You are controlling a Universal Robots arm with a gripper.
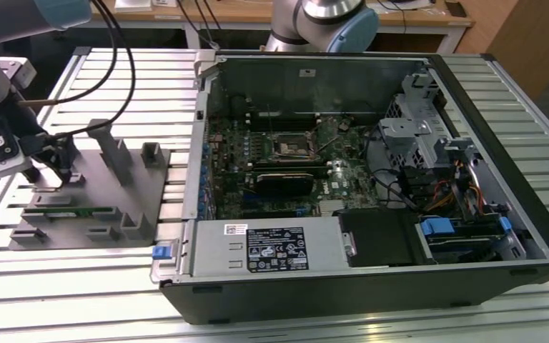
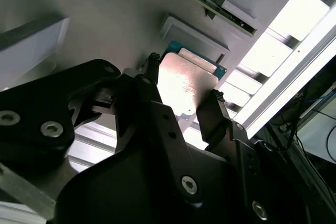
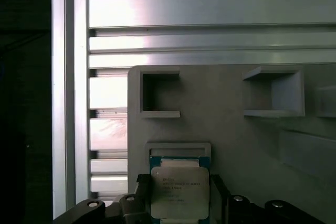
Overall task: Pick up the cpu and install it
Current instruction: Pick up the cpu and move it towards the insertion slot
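Claw (image 2: 184, 77) closed, jaws gripping cpu (image 3: 180, 192), which is just above holder tray (image 3: 226, 140) on counter (image 3: 210, 11). We see risk: off-centre squeeze could tilt chip, snag pocket wall, or let it slip.

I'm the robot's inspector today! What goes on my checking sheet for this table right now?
Surface: slatted metal table, no spills seen.
Job's things: cpu held in the gripper just above the grey holder tray; black socket sits inside the open computer case.
Clutter: thin green board lying in the tray.
Grippers: gripper down at the cpu, low over the tray.
Cables: black cables loop from the arm; coloured wires inside the case.
Surroundings: wooden desk and another arm's base behind the table.
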